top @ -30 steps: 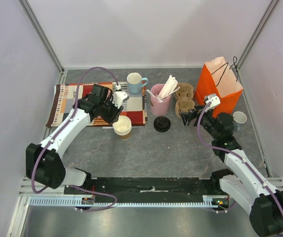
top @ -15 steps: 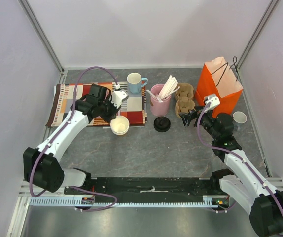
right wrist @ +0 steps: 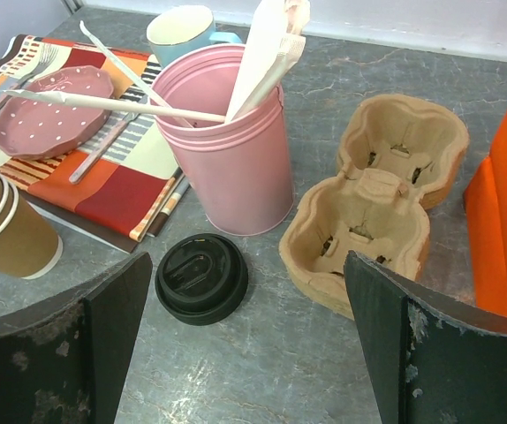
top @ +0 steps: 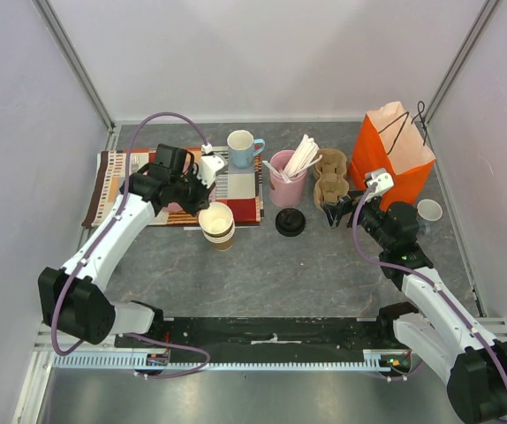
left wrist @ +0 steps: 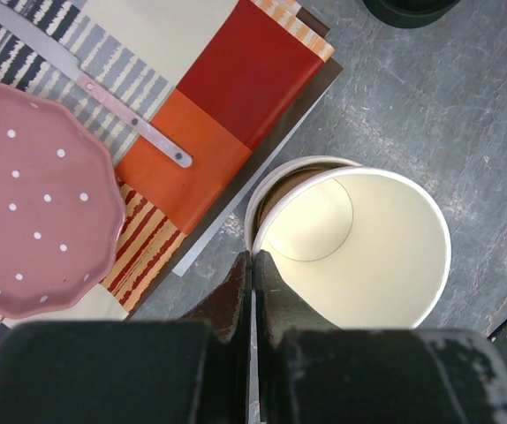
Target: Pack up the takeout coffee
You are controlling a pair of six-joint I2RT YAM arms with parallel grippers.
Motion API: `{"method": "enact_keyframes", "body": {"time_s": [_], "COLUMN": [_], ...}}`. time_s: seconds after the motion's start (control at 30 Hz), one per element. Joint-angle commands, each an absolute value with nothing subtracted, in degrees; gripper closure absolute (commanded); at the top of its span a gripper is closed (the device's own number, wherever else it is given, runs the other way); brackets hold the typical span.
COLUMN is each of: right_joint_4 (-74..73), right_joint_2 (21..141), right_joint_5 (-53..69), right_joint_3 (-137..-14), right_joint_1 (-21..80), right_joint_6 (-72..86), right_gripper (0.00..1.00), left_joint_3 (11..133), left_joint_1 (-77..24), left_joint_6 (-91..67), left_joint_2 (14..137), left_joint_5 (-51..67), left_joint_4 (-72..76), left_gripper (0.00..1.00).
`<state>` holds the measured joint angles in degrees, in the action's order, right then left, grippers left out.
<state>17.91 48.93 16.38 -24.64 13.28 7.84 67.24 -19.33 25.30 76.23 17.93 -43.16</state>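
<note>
At mid-frame of the top view, on the grey stone-look counter (top: 280, 265): a small black takeout coffee (top: 290, 222) lid, a round plastic dome with no cup under it. Same lid low and centre in the right wrist view (right wrist: 201, 277), embossing on top too small to read. Just above it, a pink metal pail (top: 286, 181) stuffed with white paper-wrapped sticks; to the right, one brown moulded-pulp carrier with two cup wells (top: 330, 177), lying between the lid and a tall orange paper bag with black cord handles (top: 393, 150) at upper right. Right claw (top: 335, 212) near the carrier, fingers spread wide apart at both lower corners of its own view (right wrist: 245, 353), gripping nothing. Left of the lid, a stack of lidless brown paper cups with white insides (top: 217, 224), left claw (left wrist: 253, 265) pinched together on the top cup's rim. Behind the stack, a striped red-and-orange placemat (left wrist: 236, 79) bearing a pink dotted plate (left wrist: 33, 194) and a steel knife (left wrist: 86, 79); a light-blue ceramic mug (top: 242, 147) at the mat's right edge.
</note>
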Motion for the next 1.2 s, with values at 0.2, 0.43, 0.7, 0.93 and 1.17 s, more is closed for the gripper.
{"method": "enact_keyframes", "body": {"time_s": [0.2, 0.43, 0.7, 0.93, 1.17], "right_joint_4": [15.7, 13.7, 5.4, -7.4, -7.3], "right_joint_2": [50.1, 50.1, 51.0, 57.0, 56.8], "right_joint_5": [19.4, 22.0, 14.9, 11.5, 13.4], "right_joint_3": [-27.9, -31.5, -39.2, -47.7, -47.5], "right_joint_1": [13.3, 13.4, 13.4, 13.4, 13.4], "right_joint_6": [8.7, 10.3, 13.7, 16.6, 17.3], "right_gripper": [0.02, 0.02, 0.02, 0.02, 0.02], "left_joint_3": [76.5, 86.6, 89.3, 81.5, 72.7], "left_joint_1": [-17.7, -17.7, -23.0, -41.7, -48.9], "left_joint_6": [23.6, 23.8, 20.9, 21.4, 22.5], "left_joint_2": [72.3, 71.9, 72.6, 78.1, 84.1], "left_joint_5": [18.9, 21.0, 30.3, 21.6, 17.5], "left_joint_4": [-44.6, -51.2, -56.8, -53.9, -41.4], "left_gripper": [0.98, 0.98, 0.98, 0.98, 0.98]}}
